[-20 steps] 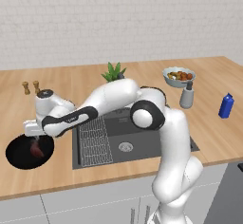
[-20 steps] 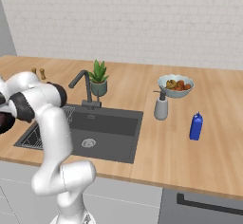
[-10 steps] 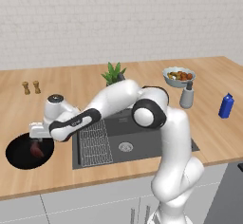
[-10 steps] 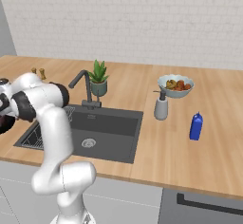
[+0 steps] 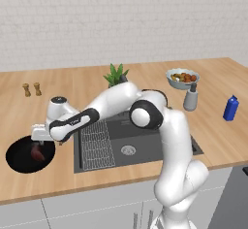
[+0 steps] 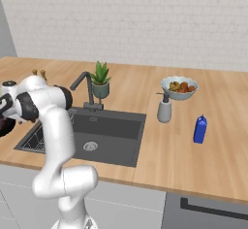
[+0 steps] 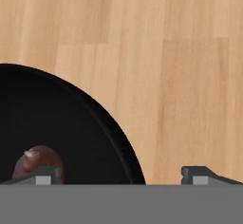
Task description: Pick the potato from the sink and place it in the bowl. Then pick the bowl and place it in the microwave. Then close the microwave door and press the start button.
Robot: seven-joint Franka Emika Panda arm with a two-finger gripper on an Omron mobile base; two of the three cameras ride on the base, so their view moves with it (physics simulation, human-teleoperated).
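Note:
The glossy black bowl [image 5: 17,157] sits on the wooden counter left of the sink [image 5: 140,143]. Inside it lies the reddish-brown potato [image 5: 38,153]. My gripper [image 5: 46,142] hangs open just above the bowl's right rim, holding nothing. In the hand view the potato [image 7: 35,163] rests in the bowl [image 7: 57,123] right by my left fingertip [image 7: 45,175]. My gripper [image 7: 121,175] straddles the rim there, with the right fingertip [image 7: 199,174] over bare wood. The microwave and its door are out of view.
A wire rack [image 5: 96,144] fills the sink's left part, and a dark faucet [image 6: 87,89] and potted plant [image 5: 115,74] stand behind it. Salt and pepper shakers [image 5: 31,89] are at the back left. A food bowl [image 5: 182,77], soap dispenser [image 5: 190,98] and blue bottle [image 5: 231,108] stand right.
My hand has shifted a little to the right, from over the bowl's middle toward its sink-side rim. The potato stays in the bowl and the jaws stay open.

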